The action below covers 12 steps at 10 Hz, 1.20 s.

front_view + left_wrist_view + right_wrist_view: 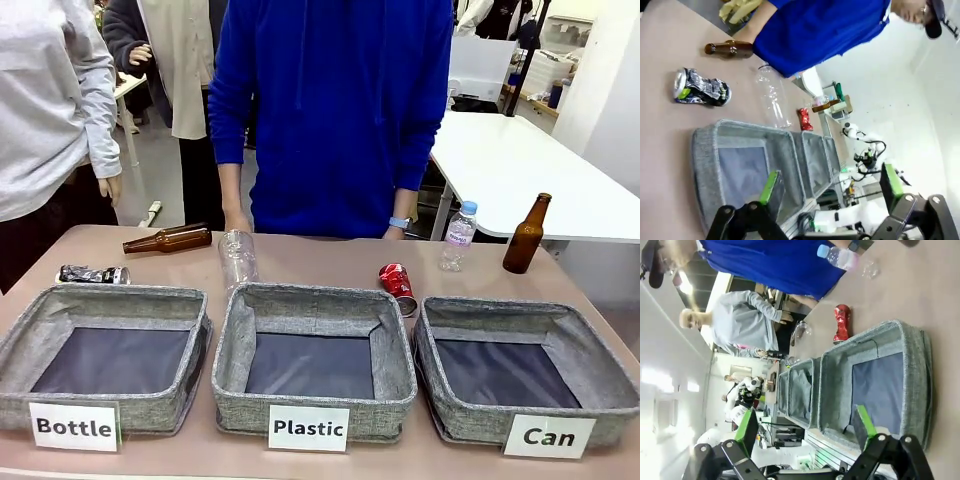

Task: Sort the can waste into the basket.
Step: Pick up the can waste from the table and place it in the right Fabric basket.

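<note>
The red can (397, 285) lies on its side on the bench (330, 262), just beside the back left corner of the Can basket (470, 420) and behind the gap between it and the Plastic bin (313, 300). Its long axis runs roughly front to back, silver end toward the robot. The black can (93, 274) lies at the far left behind the Bottle bin (115, 297), long axis across the bench, well apart from the Can basket with both other bins between. The Can basket holds nothing yet. By my judgement the right arm is nearer the red can and the left arm nearer the black one. In the right wrist view the right gripper (806, 424) has its fingers spread and empty. The red can (842, 322) sits ahead of them, just past the Can basket's far wall (875, 337), its length pointing away along the line of sight. In the left wrist view the left gripper (830, 185) is likewise spread and empty. The black can (701, 87) lies ahead and off to the picture's left, beyond the Bottle bin (702, 160).
</note>
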{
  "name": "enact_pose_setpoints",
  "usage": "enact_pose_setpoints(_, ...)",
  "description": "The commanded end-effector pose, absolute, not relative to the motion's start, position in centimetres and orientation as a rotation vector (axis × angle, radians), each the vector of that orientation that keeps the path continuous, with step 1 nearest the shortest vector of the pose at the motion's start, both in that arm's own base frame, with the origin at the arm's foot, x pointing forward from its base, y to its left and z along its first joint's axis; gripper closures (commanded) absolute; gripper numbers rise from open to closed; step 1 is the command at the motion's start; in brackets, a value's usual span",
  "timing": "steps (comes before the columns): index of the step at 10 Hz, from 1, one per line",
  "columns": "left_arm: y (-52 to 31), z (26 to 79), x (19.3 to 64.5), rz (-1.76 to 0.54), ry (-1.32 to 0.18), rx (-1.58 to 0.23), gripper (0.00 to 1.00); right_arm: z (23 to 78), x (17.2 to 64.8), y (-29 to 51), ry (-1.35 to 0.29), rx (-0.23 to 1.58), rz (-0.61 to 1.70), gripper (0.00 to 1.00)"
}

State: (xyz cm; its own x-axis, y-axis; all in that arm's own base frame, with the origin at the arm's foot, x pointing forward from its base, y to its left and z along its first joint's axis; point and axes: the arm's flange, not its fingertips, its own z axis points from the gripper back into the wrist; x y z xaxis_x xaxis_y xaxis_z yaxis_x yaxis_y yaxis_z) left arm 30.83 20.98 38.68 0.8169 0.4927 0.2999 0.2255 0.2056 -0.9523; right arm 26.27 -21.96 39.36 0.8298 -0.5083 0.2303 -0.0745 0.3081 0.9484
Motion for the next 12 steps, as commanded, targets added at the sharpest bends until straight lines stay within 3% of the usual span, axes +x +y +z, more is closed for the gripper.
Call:
enact_pose_setpoints(1, 18.5, 40.6, 31.2, 0.224, -0.682, -1.214, 0.00, 40.0, 26.2, -21.2, -0.679, 1.132, -0.245, 0.00)
enact_pose_setpoints(2, 21.0, 38.7, 30.8, 0.205, -0.636, -1.377, 0.00, 39.4, 26.3, -22.0, -0.554, 1.240, -0.307, 0.00)
enact_pose_setpoints(6, 21.0, 38.7, 30.8, 0.205, -0.636, -1.377, 0.00, 39.0, 26.2, -21.8, -0.543, 1.223, -0.310, 0.00)
enact_pose_setpoints(12, 21.0, 38.7, 30.8, 0.205, -0.636, -1.377, 0.00, 49.7, 36.1, 1.3, -0.349, 0.516, -0.046, 0.00)
